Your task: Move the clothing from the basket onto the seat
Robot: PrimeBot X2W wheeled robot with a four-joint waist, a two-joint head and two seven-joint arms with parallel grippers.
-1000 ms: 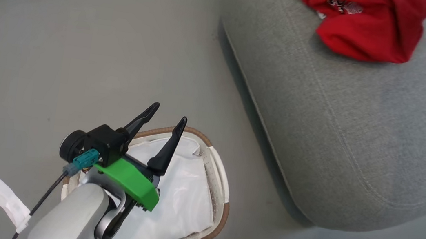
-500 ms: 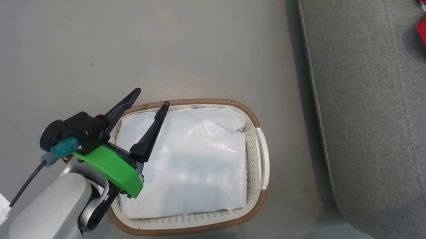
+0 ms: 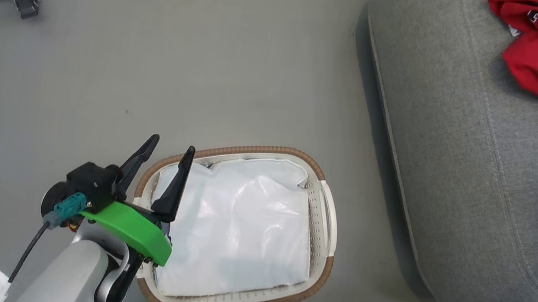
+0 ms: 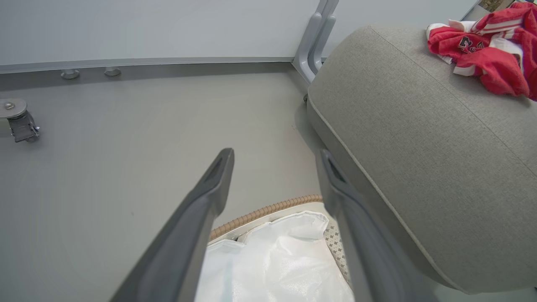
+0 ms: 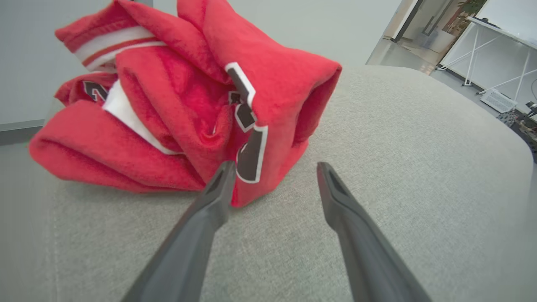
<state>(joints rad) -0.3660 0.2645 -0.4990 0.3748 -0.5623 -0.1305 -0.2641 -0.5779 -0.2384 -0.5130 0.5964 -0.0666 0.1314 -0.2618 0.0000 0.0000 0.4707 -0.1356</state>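
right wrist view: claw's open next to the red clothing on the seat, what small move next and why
Probably draw the right claw straight back, away from the clothing. Its jaws stand open and grip nothing, the clothing lies bunched on the seat, and the basket seems to hold just its white liner, so nothing looks left to carry.

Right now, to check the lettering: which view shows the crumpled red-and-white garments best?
Right wrist view: crumpled red-and-white garments close up, black lettering plain. Head and left wrist views show them small, cropped at upper right.
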